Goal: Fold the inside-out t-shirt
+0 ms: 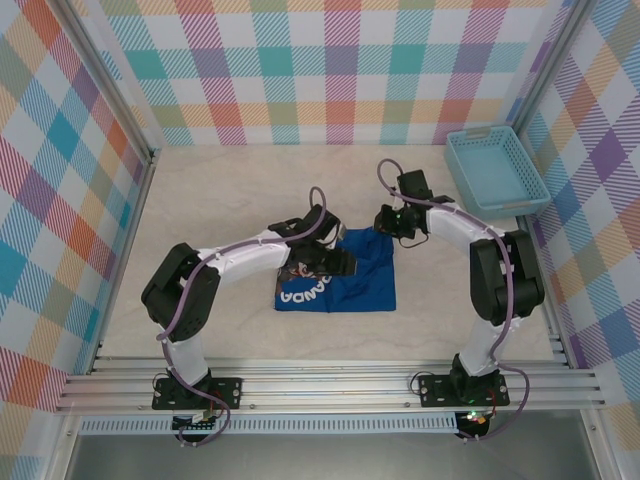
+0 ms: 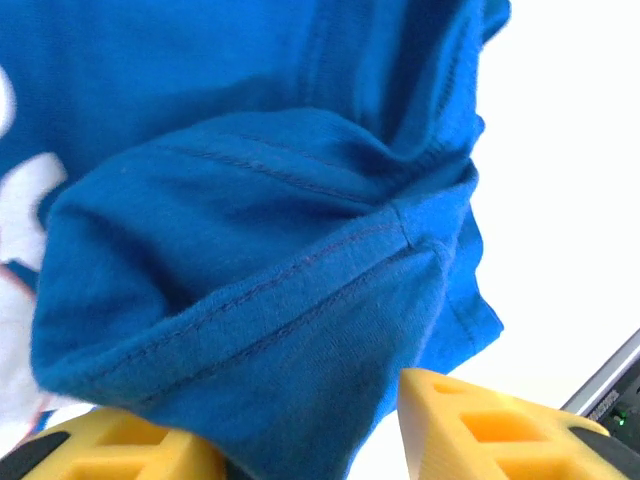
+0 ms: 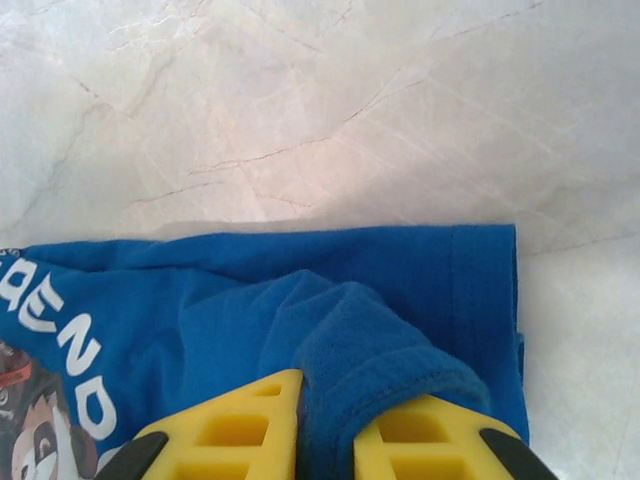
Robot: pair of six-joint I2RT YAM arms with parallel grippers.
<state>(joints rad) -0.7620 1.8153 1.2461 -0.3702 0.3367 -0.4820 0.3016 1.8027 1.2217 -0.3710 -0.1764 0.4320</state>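
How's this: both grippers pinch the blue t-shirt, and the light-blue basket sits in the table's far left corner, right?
Not quite. The basket sits in the far right corner, as the top external view shows. Only the right gripper pinches the t-shirt.

t-shirt (image 3: 400, 270): matt soft knit cloth | table (image 3: 300, 100): smooth marble-look | basket (image 1: 495, 170): plastic lattice
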